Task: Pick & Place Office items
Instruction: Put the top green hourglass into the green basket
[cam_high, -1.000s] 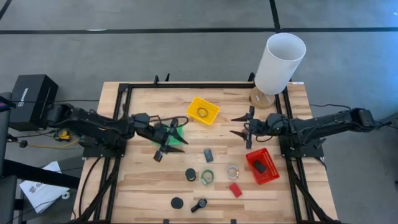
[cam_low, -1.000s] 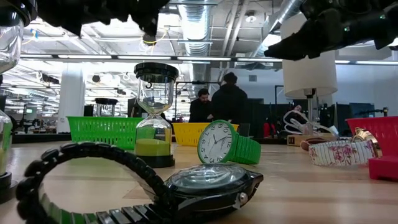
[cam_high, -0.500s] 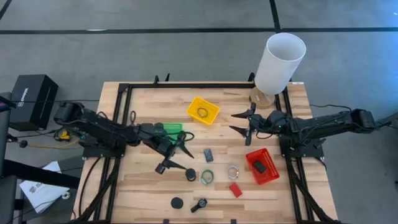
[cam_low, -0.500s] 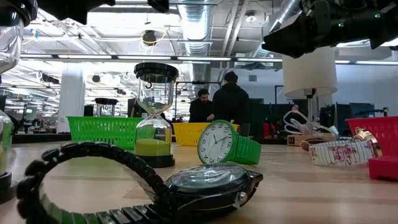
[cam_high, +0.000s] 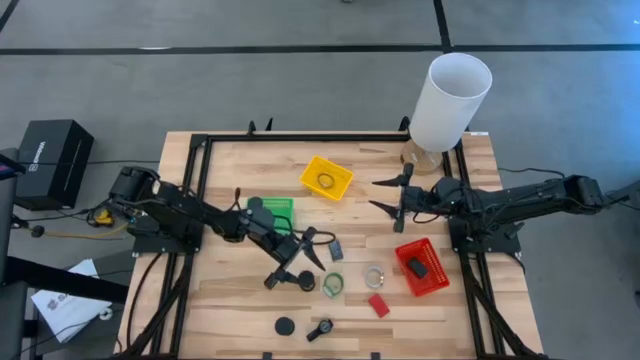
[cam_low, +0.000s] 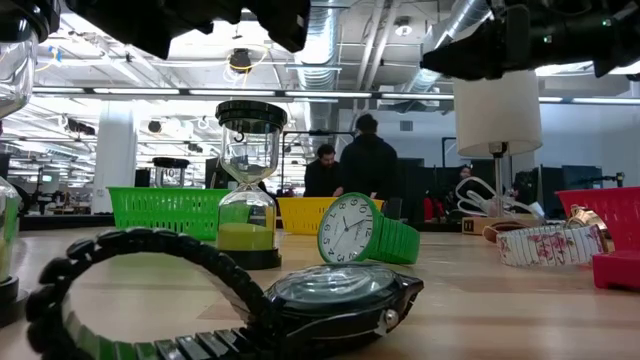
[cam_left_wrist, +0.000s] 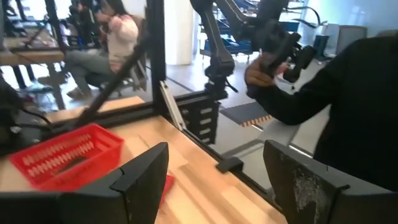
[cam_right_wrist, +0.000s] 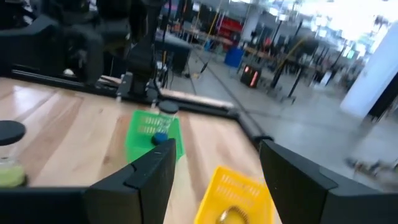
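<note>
A wooden bench (cam_high: 230, 310) seen from above, with 2 dark robot arms reaching in from either side. The left gripper (cam_high: 300, 260) hangs over the middle of the bench, its fingers spread apart and holding nothing, just beside a black round puck (cam_high: 306, 281). The right gripper (cam_high: 388, 194) hovers near the far right, between the yellow tray (cam_high: 327, 178) and the red tray (cam_high: 421, 268), fingers also apart and empty.

Some sorting looks done: the yellow tray holds 1 ring, the red tray holds 1 dark item, and the green tray (cam_high: 271, 212) has something dark at its rim, partly hidden by the left arm.

Much seems left. Loose on the bench are a dark grey block (cam_high: 335, 248), a green ring (cam_high: 333, 284), a pale ring (cam_high: 374, 275), a red block (cam_high: 378, 304), another black puck (cam_high: 285, 325) and a small dark piece (cam_high: 320, 329) beside it. From bench height the rings read as wristwatches and 1 puck as an hourglass. A tall white cylinder (cam_high: 450, 100) stands at the far right corner.
</note>
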